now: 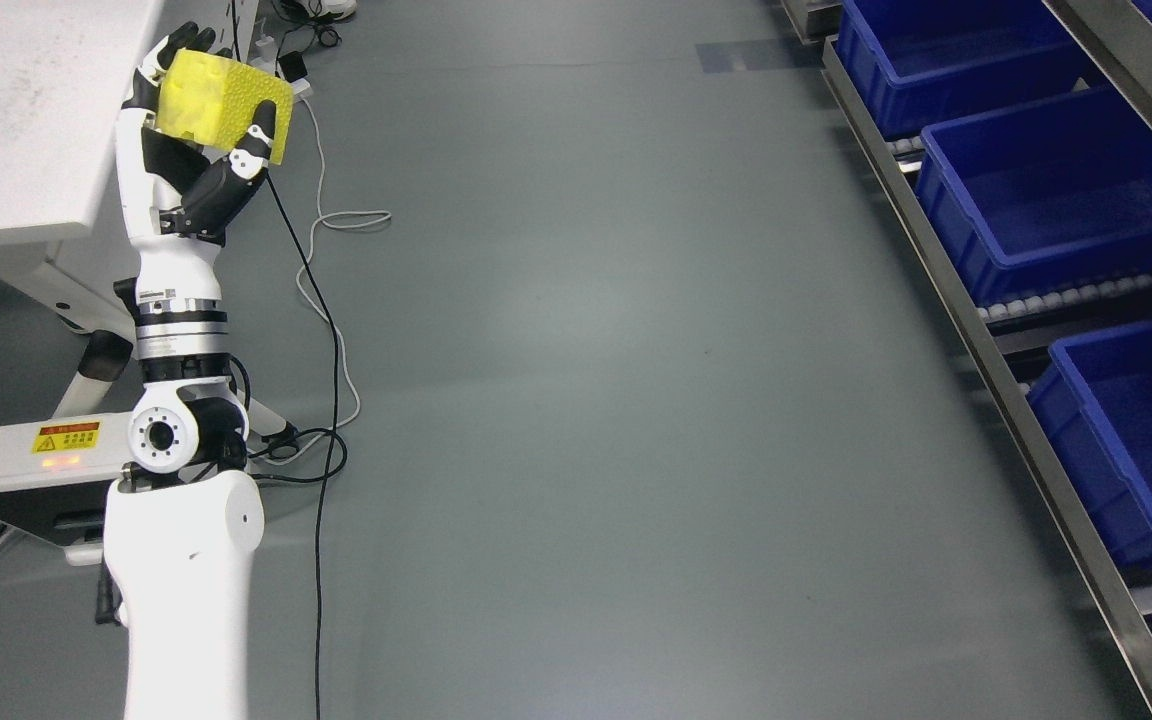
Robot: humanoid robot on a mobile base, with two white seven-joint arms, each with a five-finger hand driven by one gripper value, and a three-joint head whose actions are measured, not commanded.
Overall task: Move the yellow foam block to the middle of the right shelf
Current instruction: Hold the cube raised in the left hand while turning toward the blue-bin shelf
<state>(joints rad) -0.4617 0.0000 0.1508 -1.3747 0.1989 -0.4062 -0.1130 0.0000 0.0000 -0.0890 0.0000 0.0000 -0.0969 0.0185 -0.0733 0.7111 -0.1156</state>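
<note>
The yellow foam block is held in my left hand at the upper left of the head view, raised next to the edge of a white table. The black fingers curl around the block from both sides. The left arm rises from the bottom left. The shelf stands along the right edge with several blue bins. It is far from the hand, across the floor. My right arm is out of view.
Black and white cables trail over the grey floor beside the left arm. A white base with a yellow warning label sits at the lower left under the table. Open grey floor lies between arm and shelf.
</note>
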